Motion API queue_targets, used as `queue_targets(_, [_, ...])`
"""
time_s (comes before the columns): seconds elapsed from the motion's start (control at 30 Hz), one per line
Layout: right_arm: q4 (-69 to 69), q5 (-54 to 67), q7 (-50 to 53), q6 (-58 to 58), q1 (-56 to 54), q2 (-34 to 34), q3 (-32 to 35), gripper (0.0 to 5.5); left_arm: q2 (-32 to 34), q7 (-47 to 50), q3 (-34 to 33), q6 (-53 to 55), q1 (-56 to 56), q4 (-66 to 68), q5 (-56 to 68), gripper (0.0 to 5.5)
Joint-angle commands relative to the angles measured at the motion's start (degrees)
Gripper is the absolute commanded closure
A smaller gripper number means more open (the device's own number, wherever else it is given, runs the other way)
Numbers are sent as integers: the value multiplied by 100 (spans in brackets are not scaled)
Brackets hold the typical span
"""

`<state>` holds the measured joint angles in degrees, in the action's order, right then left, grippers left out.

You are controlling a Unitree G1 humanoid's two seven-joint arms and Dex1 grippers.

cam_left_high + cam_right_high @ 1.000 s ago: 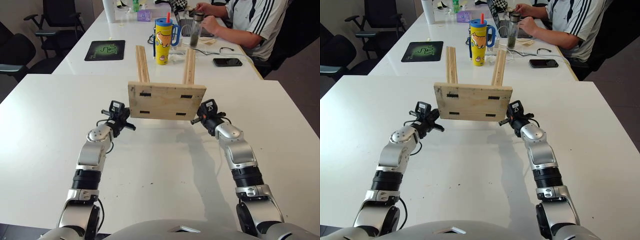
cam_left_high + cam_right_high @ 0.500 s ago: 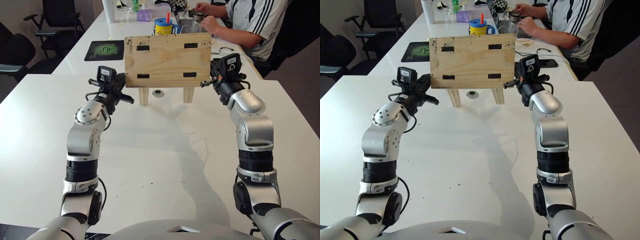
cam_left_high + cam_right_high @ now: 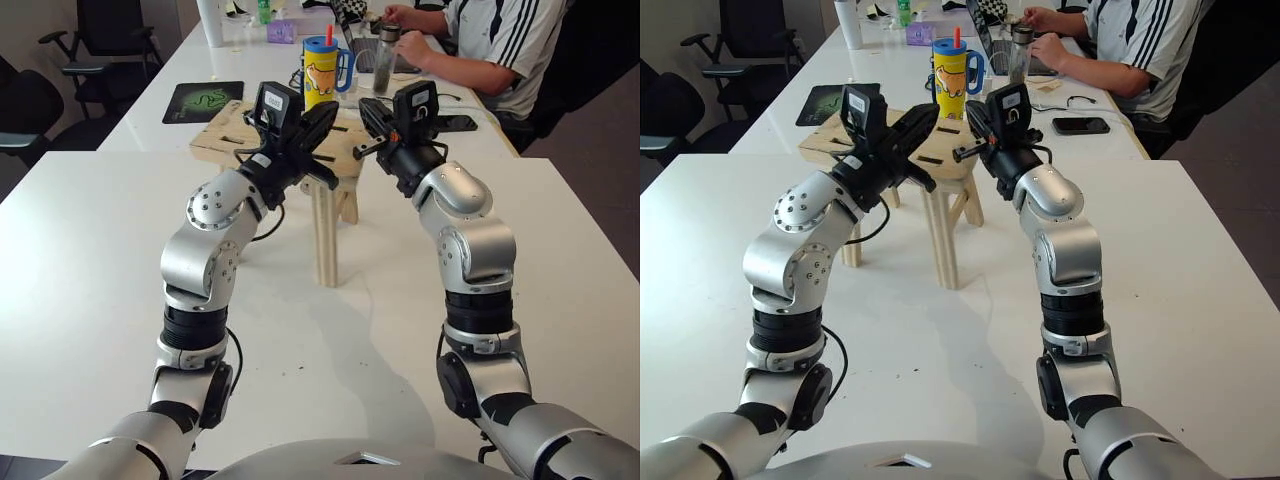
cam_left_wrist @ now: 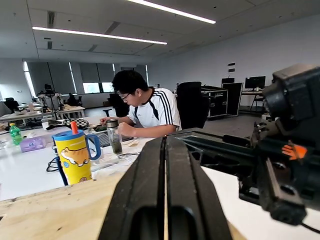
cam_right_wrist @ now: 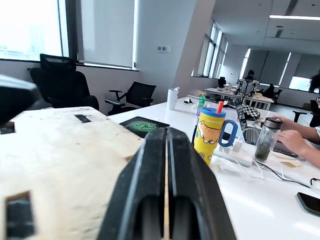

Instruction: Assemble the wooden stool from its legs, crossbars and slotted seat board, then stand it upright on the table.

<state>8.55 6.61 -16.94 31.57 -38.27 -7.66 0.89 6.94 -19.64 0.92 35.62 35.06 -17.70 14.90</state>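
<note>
The wooden stool stands on the white table (image 3: 90, 260) with its legs (image 3: 325, 235) down and its slotted seat board (image 3: 225, 140) on top. Both arms are raised over the seat's near right part. My left gripper (image 3: 322, 118) lies across the seat, fingers (image 4: 165, 190) pressed together with the board just beneath. My right gripper (image 3: 370, 112) comes in from the right, close to the left one, fingers (image 5: 167, 185) also shut, over the seat's edge (image 5: 60, 155). I cannot tell whether either gripper touches the wood.
On the table behind stand a yellow mug (image 3: 322, 70), a black mouse pad (image 3: 200, 100), a bottle (image 3: 387, 60) and a phone (image 3: 460, 123), with a seated person beyond. Office chairs (image 3: 40, 100) stand at the far left. The near table surface around the stool is bare.
The stool went from lying with its seat facing me, to lifted, to standing legs down. Both arms rose and swung inward, ending close together over the seat.
</note>
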Motion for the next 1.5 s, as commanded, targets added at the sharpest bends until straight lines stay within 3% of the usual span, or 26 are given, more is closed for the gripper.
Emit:
queue_targets(0.03, [-253, -135, 109, -70, 169, -158, -37, 547, 161, 58, 16, -33, -332, 180, -95, 550])
queue_targets(0.2, [-398, -231, 387, -319, 349, -171, 126, 547, 83, 162, -190, -336, -314, -11, 73, 550])
queue_targets(0.43, [-540, -168, 891, -919, 678, -3, 446, 547, -94, 615, -1043, -1396, -21, 128, 369, 550])
queue_targets(0.6, [-548, -297, 1277, -1570, 1251, -15, 688, 547, 444, 1002, -1783, -1993, -516, 213, 7, 550])
queue_targets(0.67, [-523, -397, 1394, -1837, 1608, -81, 755, 547, 848, 786, -1534, -2346, -1085, 238, -545, 550])
queue_targets(0.97, [-803, -933, 1665, -3191, 3381, -37, 614, 547, 368, 780, -796, -2880, -3516, -84, -847, 550])
queue_targets(1.23, [-1256, -1024, 1591, -3575, 3534, 19, 322, 547, -81, 922, -274, -3295, -3455, 915, -1024, 550])
queue_targets(1.5, [-1696, -891, 1467, -3572, 3205, 76, 217, 547, -230, 1011, -174, -3696, -3325, 1645, -1099, 550])
